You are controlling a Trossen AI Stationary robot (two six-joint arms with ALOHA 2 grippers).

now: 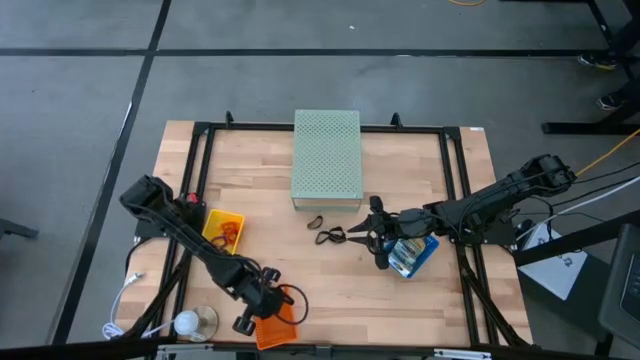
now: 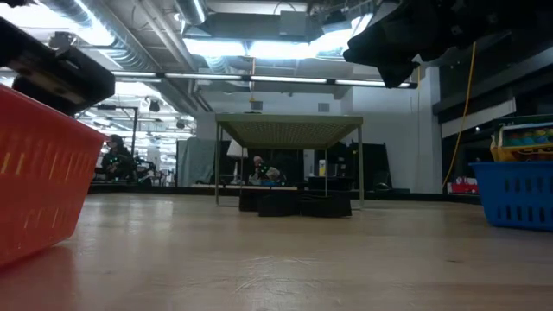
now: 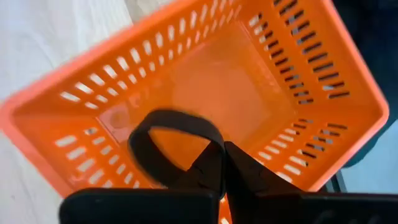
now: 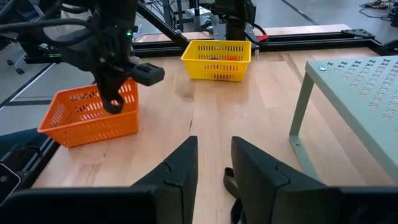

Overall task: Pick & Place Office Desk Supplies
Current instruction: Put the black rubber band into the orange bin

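Observation:
My left gripper (image 1: pixel 278 298) hangs over the orange tray (image 1: pixel 272 330) at the table's near edge, shut on a thin black loop (image 3: pixel 174 140). In the left wrist view that loop (image 4: pixel 113 102) dangles over the tray's inside. Two more black loops (image 1: pixel 315 221) (image 1: pixel 330 236) lie flat on the wood near the table's middle. My right gripper (image 1: pixel 352 233) stands open just beside the nearer of them, with nothing between its fingers (image 4: pixel 186 165). Printed packets (image 1: pixel 408 256) sit in the blue tray (image 1: pixel 428 246). My left gripper pinches one end of the black loop (image 3: pixel 211 152) between its two fingertips. The fingers slant down from the table's left. The rest of the loop stands out beyond the fingertips, lifted clear, over the inside of the orange tray (image 3: pixel 205 81).
A pale green perforated box (image 1: pixel 326 158) stands at the far middle on legs. A yellow tray (image 1: pixel 223 228) with orange rings sits at the left. A clear round object (image 1: pixel 190 322) lies at the near left corner. Bare wood lies between the trays.

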